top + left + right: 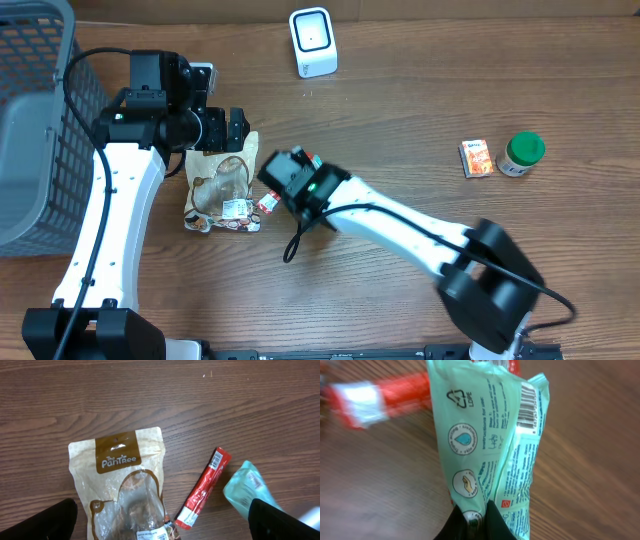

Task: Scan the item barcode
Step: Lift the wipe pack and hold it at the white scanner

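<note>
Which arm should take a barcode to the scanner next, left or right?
Right. The right gripper is shut on the mint-green packet with its barcode exposed, ready to carry to the white scanner. The left gripper hangs open and empty over the Pantree pouch.

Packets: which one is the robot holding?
The mint-green packet, pinched in the right gripper; the brown pouch and red stick lie loose on the table.

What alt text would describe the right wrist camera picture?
A mint-green packet, pinched at its lower end by the right pincer, fills the view, a barcode on its upper right edge. Behind it a blurred red stick packet lies on the wooden table.
</note>
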Robot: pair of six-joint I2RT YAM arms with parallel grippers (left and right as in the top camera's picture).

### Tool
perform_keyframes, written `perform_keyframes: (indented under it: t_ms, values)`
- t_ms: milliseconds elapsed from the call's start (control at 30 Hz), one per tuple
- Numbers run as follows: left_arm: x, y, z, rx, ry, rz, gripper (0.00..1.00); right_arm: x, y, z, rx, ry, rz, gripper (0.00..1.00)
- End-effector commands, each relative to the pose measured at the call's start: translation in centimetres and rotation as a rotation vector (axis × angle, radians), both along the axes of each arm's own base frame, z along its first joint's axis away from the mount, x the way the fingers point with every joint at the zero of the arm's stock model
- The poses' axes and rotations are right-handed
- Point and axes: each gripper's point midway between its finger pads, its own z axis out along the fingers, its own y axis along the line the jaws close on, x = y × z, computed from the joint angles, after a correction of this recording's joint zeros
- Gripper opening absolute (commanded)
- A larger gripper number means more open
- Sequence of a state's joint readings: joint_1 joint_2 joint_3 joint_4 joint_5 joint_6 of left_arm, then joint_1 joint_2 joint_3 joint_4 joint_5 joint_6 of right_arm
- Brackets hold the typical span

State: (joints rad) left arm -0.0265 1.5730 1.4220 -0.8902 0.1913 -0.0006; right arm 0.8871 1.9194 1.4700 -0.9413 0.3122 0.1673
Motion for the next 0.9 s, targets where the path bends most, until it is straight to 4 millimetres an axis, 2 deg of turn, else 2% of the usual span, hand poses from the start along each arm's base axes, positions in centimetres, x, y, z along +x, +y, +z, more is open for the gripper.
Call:
perform_keyframes:
  t_ms: [0, 133, 200, 333, 433, 533, 667, 767, 867]
  values:
    - [0.3, -0.1, 0.0, -0.013, -0.001, 0.005, 1.00, 1.0, 2.2, 9.3, 0.192, -0.075, 0.099, 0.04]
    - [0.3, -0.2, 0.0, -0.013, -0.001, 0.004, 1.00, 0.6, 3.4, 15.0, 0.334, -0.024, 0.161, 0.04]
    - [0.3, -0.1, 0.0, -0.013, -0.001, 0.005, 1.00, 0.7, 4.1, 18.8, 0.476, 0.005, 0.184, 0.04]
    - [0.3, -0.1, 0.0, -0.013, -0.001, 0.005, 1.00, 2.0, 3.6, 23.3, 0.673, 0.036, 0.193, 0.03]
    - [0.3, -0.2, 0.0, -0.013, -0.001, 0.004, 1.00, 3.3, 2.5, 25.1, 0.811, 0.082, 0.175, 0.03]
    - [0.3, -0.1, 0.0, -0.013, -0.001, 0.005, 1.00, 6.3, 0.8, 26.4, 0.933, 0.083, 0.103, 0.03]
    - [0.3, -0.1, 0.0, -0.013, -0.001, 0.005, 1.00, 9.5, 0.1, 28.9, 1.175, 0.136, 0.133, 0.03]
    - [0.3, -0.1, 0.0, -0.013, -0.001, 0.005, 1.00, 11.7, 0.0, 29.9, 1.326, 0.197, 0.172, 0.03]
    - [0.3, -0.1, 0.0, -0.013, -0.001, 0.005, 1.00, 14.2, 0.2, 29.4, 1.424, 0.244, 0.214, 0.03]
